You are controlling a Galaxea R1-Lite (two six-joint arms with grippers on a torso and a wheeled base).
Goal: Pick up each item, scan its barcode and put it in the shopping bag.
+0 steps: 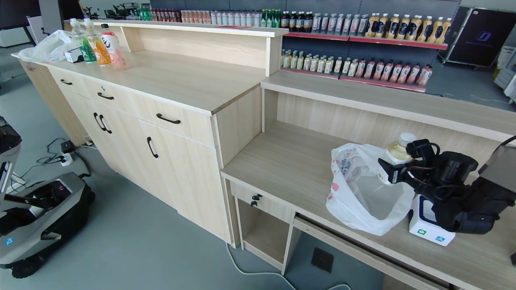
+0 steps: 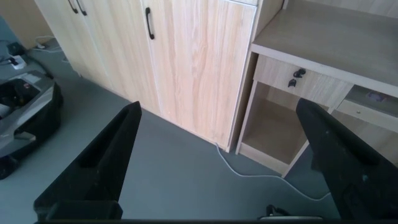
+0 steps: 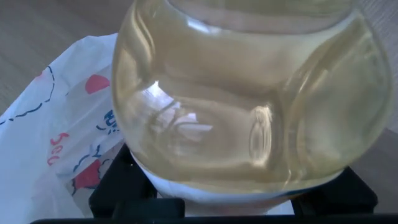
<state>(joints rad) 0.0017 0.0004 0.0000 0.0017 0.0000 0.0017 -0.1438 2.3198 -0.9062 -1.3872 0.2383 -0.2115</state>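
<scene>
My right gripper (image 1: pixel 392 172) is pinching a bottle (image 1: pixel 397 154) of pale yellow drink around its lower body, cap up and slightly tilted. I hold it low on the body so the weight sits between my fingers and the base can go down first. The bottle is at the right-hand rim of the shopping bag (image 1: pixel 363 197), whose mouth gapes open on the lower tabletop (image 1: pixel 290 161). That makes a short drop into it likely next. A white box (image 1: pixel 428 230), which I take for the scanner, stands just beside the bag under my arm, so scanning and bagging need little travel. I cannot tell whether the barcode has been read. My left gripper (image 2: pixel 217 158) is spread with nothing in it, hanging over the floor by the cupboard. Three more bottles (image 1: pixel 96 44) wait on the higher counter, close together.
</scene>
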